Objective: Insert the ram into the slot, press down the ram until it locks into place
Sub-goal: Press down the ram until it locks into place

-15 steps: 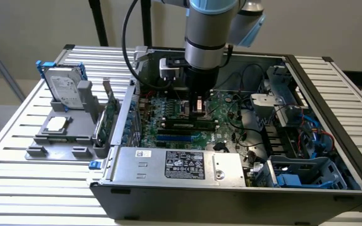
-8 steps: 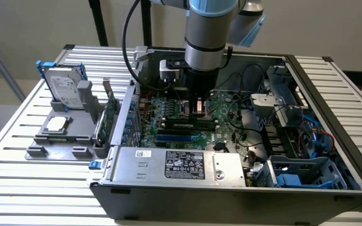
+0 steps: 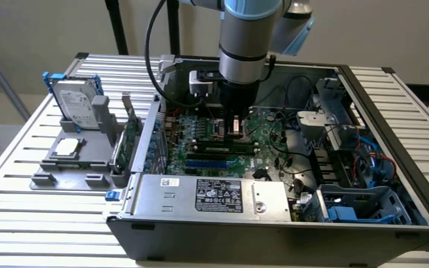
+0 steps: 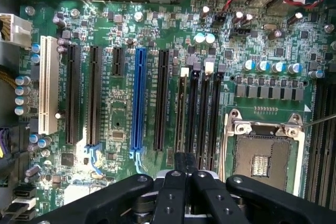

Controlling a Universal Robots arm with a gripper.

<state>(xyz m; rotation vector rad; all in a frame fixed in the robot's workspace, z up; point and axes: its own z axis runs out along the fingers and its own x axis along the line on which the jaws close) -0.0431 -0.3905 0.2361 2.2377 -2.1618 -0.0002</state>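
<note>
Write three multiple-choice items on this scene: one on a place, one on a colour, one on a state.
1. Where is the hard drive?
A. inside the computer
B. on the power supply
C. on the grey stand, outside the case

2. What colour is the odd long socket among the black ones?
A. blue
B. red
C. yellow

3. How is the ram?
A. lying on the table
B. standing in the slot, under the hand
C. hanging in the air

C: it stands on the stand at the exterior view's left.
A: the wrist view shows it blue.
B: its edge sits in the slot.
</note>
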